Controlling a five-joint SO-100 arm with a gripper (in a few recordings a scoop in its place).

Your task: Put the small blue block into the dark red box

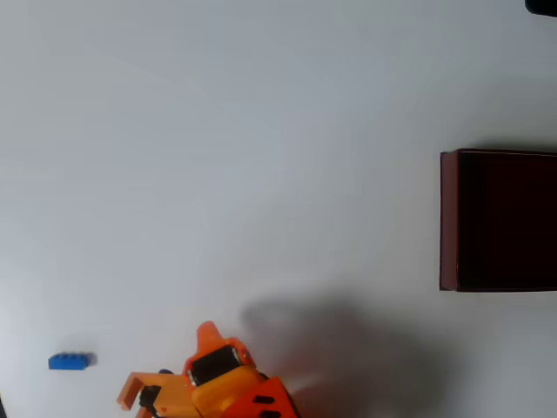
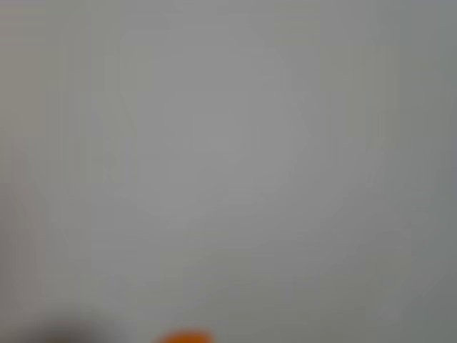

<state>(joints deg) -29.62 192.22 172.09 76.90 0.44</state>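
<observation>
A: So what's on the white table [image 1: 261,131]? In the overhead view the dark red box [image 1: 499,220] sits at the right edge.

B: Yep, and the orange gripper [image 1: 165,366] is at the bottom, fingers spread, nothing held. The small blue block [image 1: 70,360] lies just left of it, apart.

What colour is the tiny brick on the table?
Bright blue; the small blue block shows best in the overhead view.
</observation>
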